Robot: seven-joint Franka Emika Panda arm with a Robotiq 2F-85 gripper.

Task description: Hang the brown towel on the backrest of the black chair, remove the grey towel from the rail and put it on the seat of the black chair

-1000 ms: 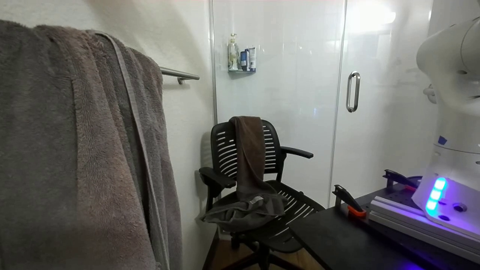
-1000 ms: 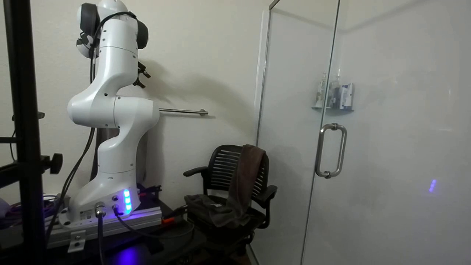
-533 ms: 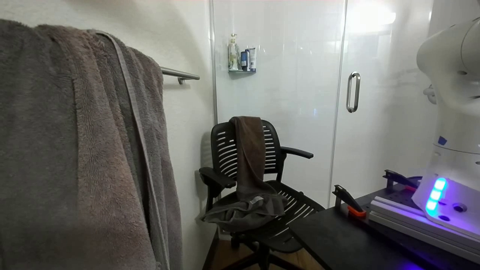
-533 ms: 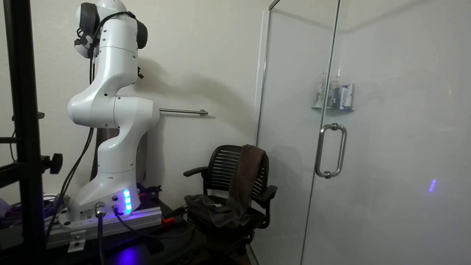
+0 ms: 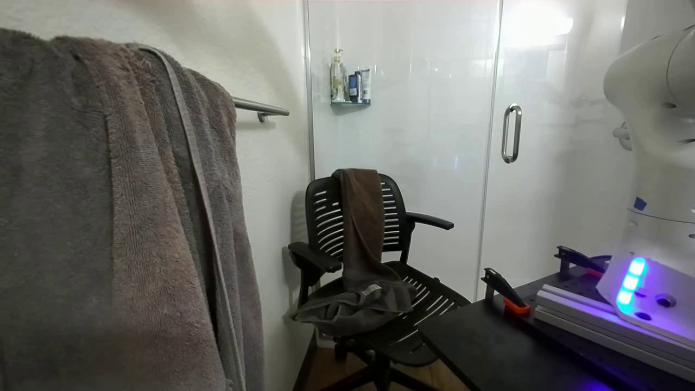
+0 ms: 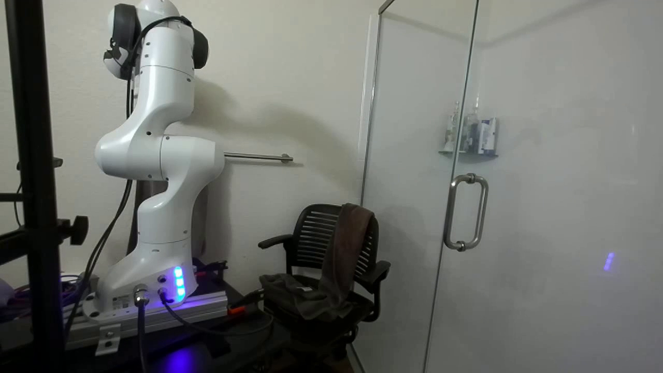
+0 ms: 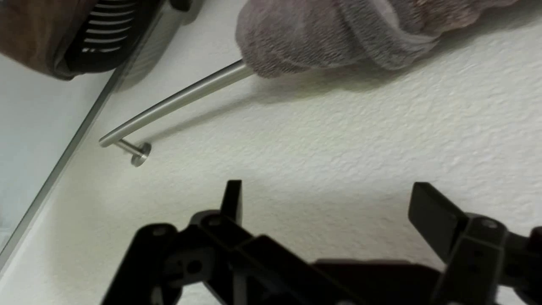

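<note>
Gripper [image 7: 327, 190] is spread wide, nothing in it. Grey towel [image 5: 130, 217], fuzzy thick-folded terry, is on the round metal rail [image 7: 178, 102]; moving it to the seat [image 5: 434, 296] is what's left. Farther back, the brown towel [image 5: 364, 217] hangs limp over the slatted backrest [image 6: 315, 235] of the black chair [image 5: 405, 233], so that's done imo.

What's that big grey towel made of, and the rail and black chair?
Grey towel: terry cloth, perhaps cotton, going by its fuzzy pile and thick folds.
Rail: metal, probably brushed steel, given its soft silvery sheen.
Black chair: seemingly matte plastic, from its dull, evenly slatted surface; metal can't be ruled out.
</note>
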